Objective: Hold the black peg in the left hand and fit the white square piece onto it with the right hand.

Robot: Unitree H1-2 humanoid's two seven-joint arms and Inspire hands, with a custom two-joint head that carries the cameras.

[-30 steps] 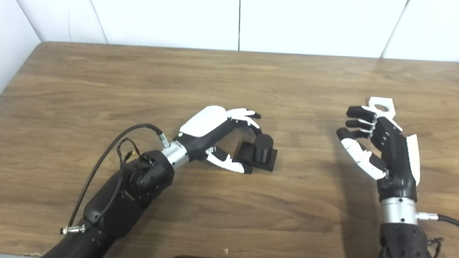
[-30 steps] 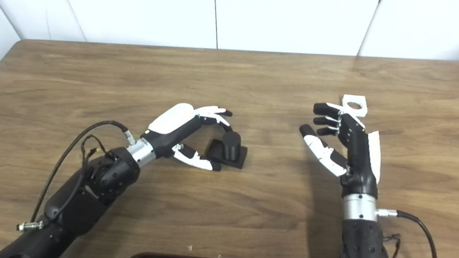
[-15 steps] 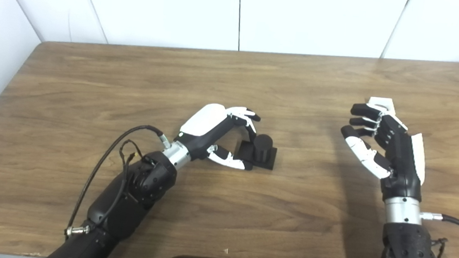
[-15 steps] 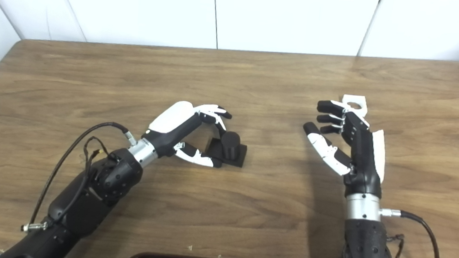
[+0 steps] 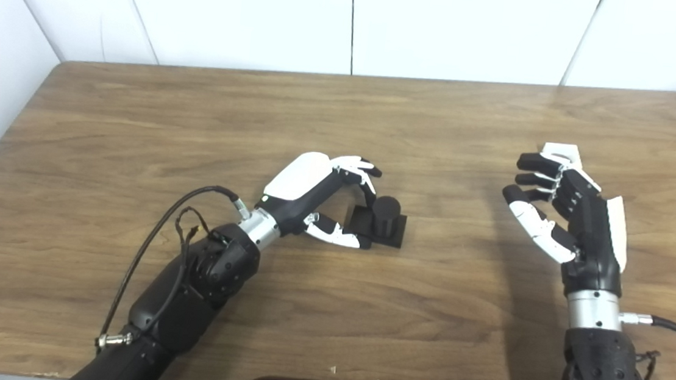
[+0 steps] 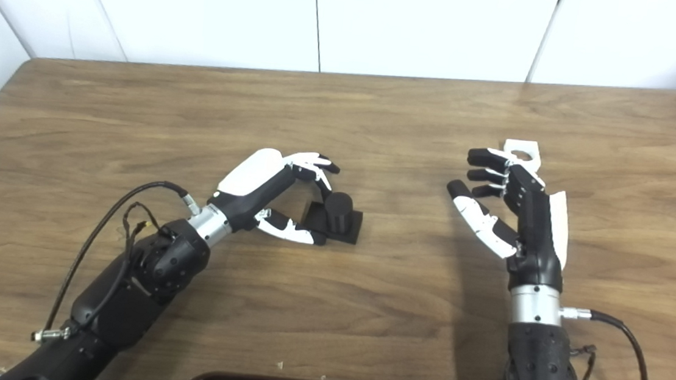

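Black peg (image 5: 385,215) sits between the open left hand's (image 5: 320,197) fingers; white square piece (image 5: 561,153) lies beyond the open right hand (image 5: 562,209).

- One black peg (image 5: 386,215), upright on its square base, at table centre.
- One white square piece (image 6: 522,152), toward three o'clock.
- Two robot hands: left hand (image 5: 319,197), right hand (image 5: 562,209).
- One wooden table (image 5: 344,123).
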